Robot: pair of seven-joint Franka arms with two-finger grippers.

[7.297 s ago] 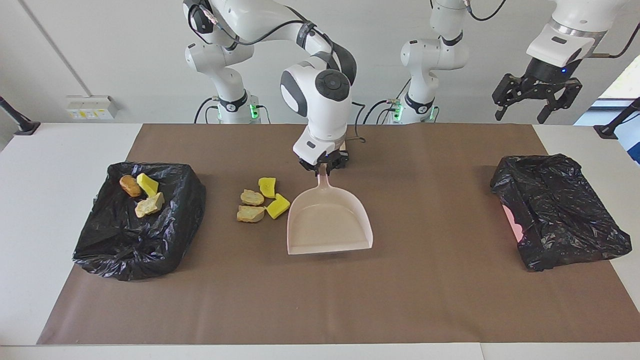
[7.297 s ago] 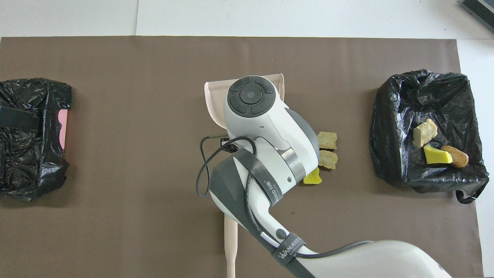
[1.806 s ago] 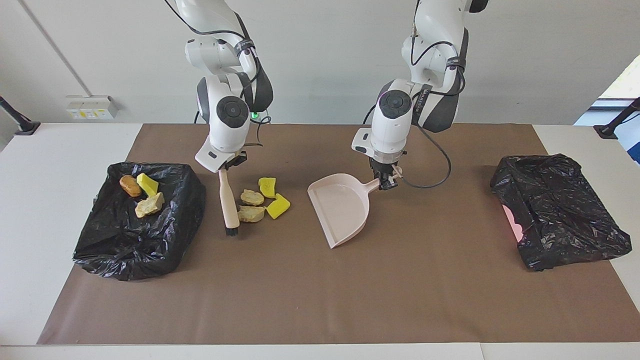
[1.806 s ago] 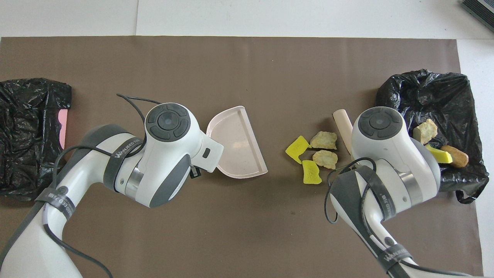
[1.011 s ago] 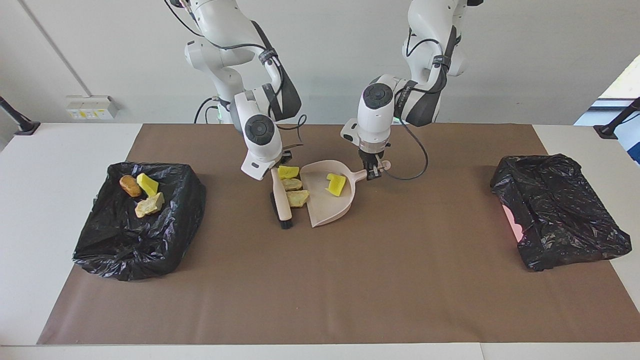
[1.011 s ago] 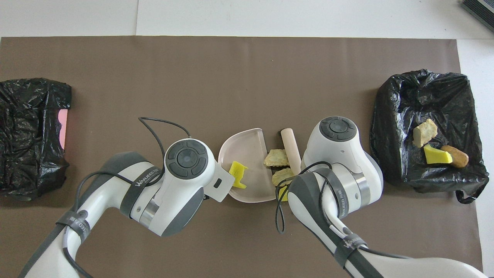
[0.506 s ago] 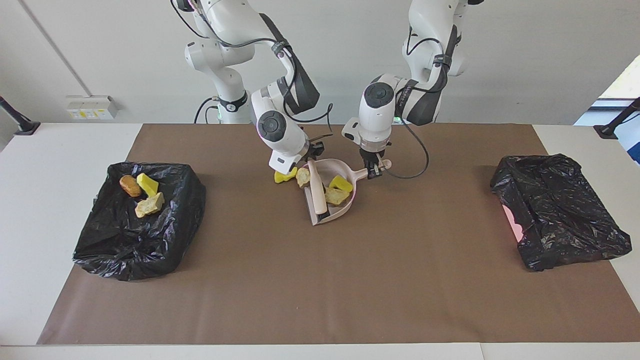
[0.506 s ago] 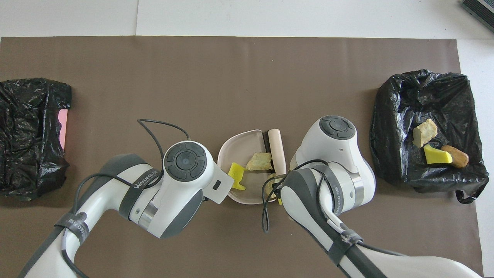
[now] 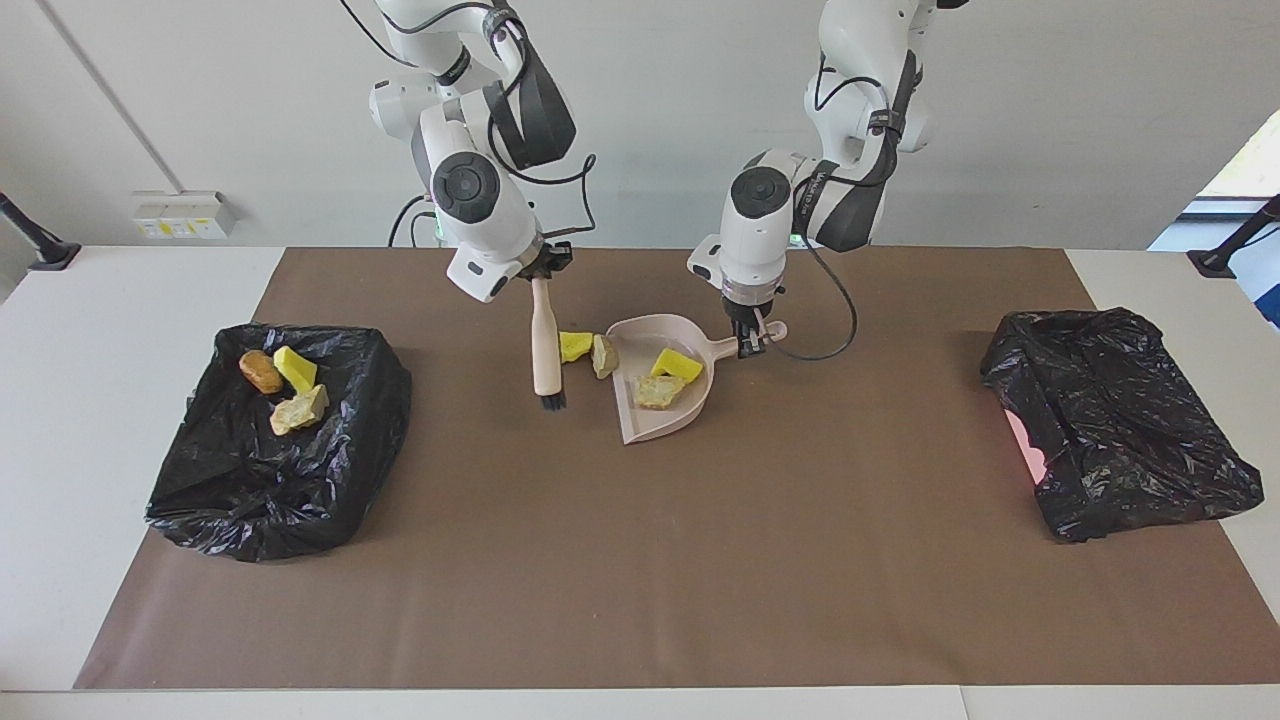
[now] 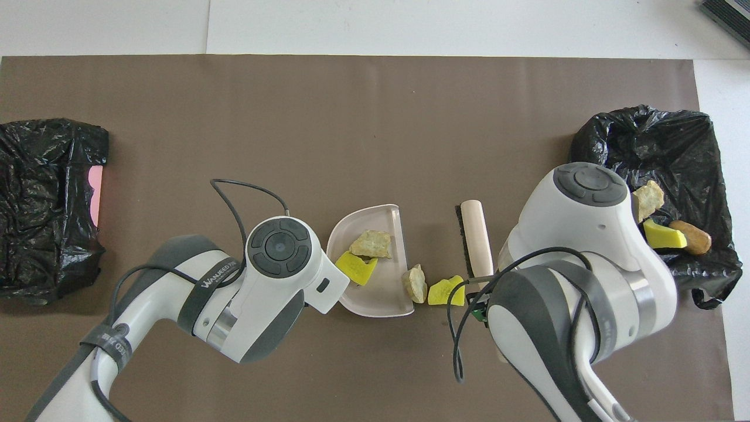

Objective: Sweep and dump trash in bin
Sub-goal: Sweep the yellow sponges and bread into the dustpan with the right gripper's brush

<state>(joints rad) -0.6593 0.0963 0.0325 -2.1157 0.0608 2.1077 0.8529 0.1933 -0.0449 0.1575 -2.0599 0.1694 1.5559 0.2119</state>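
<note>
We see bright, even daylight, soft shadows under the black bags (image 9: 270,440), slight sheen on their plastic, and sharp focus across both views.

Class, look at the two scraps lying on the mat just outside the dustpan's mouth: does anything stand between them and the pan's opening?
Nothing visible does. The yellow scrap and tan scrap lie at the dustpan mouth; the brush hangs beside them, toward the right arm's end.
</note>
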